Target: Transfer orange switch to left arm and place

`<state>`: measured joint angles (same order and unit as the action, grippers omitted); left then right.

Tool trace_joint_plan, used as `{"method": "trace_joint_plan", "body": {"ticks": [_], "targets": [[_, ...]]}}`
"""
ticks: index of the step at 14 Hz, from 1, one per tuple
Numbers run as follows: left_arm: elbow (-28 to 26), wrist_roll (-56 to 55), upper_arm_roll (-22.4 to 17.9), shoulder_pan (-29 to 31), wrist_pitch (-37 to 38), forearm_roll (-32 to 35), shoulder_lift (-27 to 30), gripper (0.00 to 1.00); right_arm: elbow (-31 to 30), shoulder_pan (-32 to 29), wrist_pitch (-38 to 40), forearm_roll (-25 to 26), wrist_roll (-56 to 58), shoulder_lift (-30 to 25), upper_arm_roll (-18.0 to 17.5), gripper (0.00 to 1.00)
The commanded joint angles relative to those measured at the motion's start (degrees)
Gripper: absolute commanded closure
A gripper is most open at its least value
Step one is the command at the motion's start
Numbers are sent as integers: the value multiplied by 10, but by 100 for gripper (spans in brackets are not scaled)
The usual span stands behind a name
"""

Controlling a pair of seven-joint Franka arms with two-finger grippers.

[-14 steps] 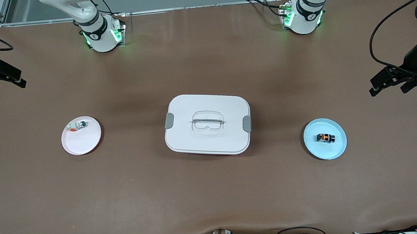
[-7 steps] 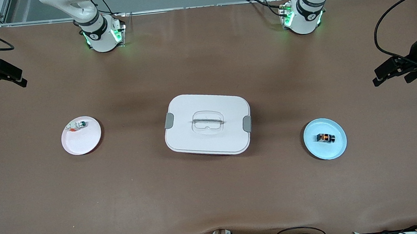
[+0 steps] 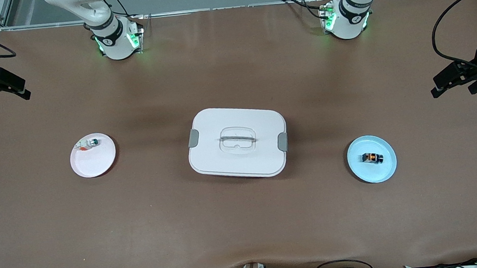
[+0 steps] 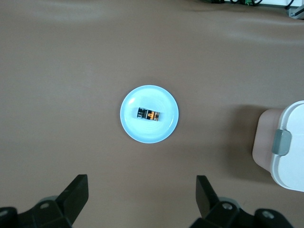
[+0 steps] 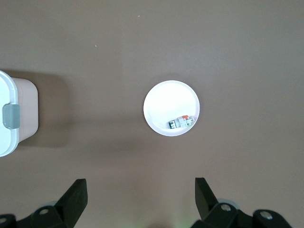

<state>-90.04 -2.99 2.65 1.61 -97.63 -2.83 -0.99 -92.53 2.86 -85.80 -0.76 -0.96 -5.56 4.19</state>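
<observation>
One box [image 3: 237, 142] sits closed mid-table, between two plates. The blue plate [image 3: 387, 172], toward the left arm's end, holds a black-and-orange cylinder [image 3: 372, 157]; the white plate [image 3: 92, 164] holds the orange switch [image 3: 87, 143]. The left gripper [image 3: 455, 78] hangs spread and empty high over the table's end, well apart from the cylinder. The right gripper [image 3: 2, 86], likewise spread, waits over its end.
</observation>
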Motion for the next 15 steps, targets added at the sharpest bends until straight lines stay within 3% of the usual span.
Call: {"method": "trace_joint_plan", "body": {"ticks": [1,15], "targets": [[7,4,13,8,25,19,4,0,-7,-4,-2,12,9,-10,-4,0],[15,8,16,3,50,27,1,0,-2,-3,-6,13,10,-10,-5,0]]}}
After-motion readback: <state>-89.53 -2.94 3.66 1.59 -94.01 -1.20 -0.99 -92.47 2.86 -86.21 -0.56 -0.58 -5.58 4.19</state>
